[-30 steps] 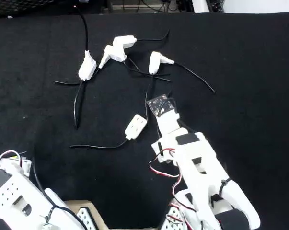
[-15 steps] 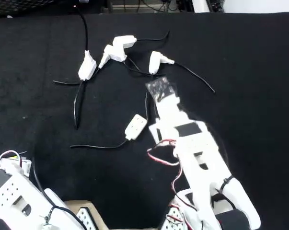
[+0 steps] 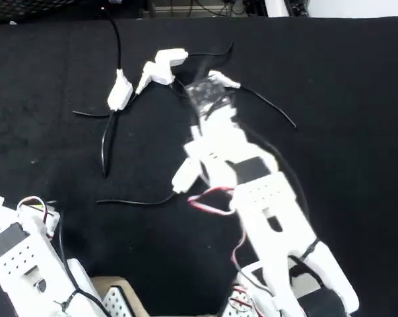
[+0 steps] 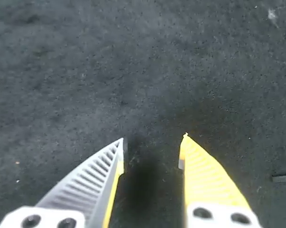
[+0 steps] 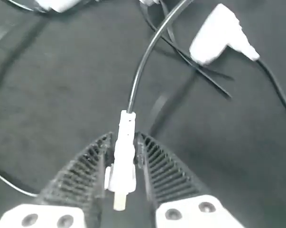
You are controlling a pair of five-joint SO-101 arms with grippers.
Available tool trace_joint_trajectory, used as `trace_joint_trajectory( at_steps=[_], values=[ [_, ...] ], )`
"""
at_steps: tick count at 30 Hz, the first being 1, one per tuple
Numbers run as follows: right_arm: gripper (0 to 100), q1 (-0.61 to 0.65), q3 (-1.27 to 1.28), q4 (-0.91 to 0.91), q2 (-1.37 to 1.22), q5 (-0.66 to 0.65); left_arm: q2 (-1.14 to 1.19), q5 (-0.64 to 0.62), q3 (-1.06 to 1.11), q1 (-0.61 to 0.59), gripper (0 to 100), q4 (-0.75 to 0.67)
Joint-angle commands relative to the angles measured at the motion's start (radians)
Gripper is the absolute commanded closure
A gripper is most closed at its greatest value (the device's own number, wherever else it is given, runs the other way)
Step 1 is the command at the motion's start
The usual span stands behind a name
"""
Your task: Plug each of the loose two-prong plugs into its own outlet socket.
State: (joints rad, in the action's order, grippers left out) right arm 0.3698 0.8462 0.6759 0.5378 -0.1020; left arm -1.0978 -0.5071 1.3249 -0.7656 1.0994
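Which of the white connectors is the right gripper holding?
The slim plug clamped in the right gripper, its black cord running out past the tips. The blocky white connector beyond lies loose on the black table.
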Motion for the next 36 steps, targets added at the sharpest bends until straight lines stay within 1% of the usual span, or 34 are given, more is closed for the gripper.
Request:
trace_joint_trajectory(
  at_steps=[1, 4, 7, 9, 13, 21, 26, 27, 32, 36],
  values=[
    [98.7, 0.071, 0.15, -0.269, 0.033, 0.011, -0.006, 0.011, -0.001, 0.013, 80, -0.017],
    [98.7, 0.068, 0.269, -0.44, 0.041, 0.005, -0.006, 0.011, 0.028, 0.015, 80, -0.049],
    [98.7, 0.064, 0.387, -0.577, 0.093, -0.052, -0.006, 0.011, 0.096, 0.015, 80, -0.166],
    [98.7, 0.064, 0.466, -0.663, 0.151, -0.064, -0.006, 0.009, 0.127, 0.015, 80, -0.226],
    [98.7, 0.064, 0.619, -0.802, 0.297, -0.066, -0.006, 0.009, 0.134, 0.015, 80, -0.244],
    [98.7, 0.068, 0.826, -0.829, 0.559, -0.066, -0.006, 0.009, 0.139, 0.015, 80, -0.244],
    [98.7, 0.066, 0.837, -0.833, 0.618, -0.068, -0.006, 0.009, 0.14, 0.013, 80, -0.244],
    [98.7, 0.066, 0.837, -0.844, 0.618, -0.077, -0.006, 0.009, 0.14, 0.013, 80, -0.244],
    [98.7, 0.068, 0.837, -0.896, 0.616, -0.204, -0.006, 0.009, 0.142, 0.013, 80, -0.244],
    [98.7, 0.074, 0.837, -0.85, 0.615, -0.229, -0.006, 0.009, 0.143, 0.015, 81, -0.245]
  ],
)
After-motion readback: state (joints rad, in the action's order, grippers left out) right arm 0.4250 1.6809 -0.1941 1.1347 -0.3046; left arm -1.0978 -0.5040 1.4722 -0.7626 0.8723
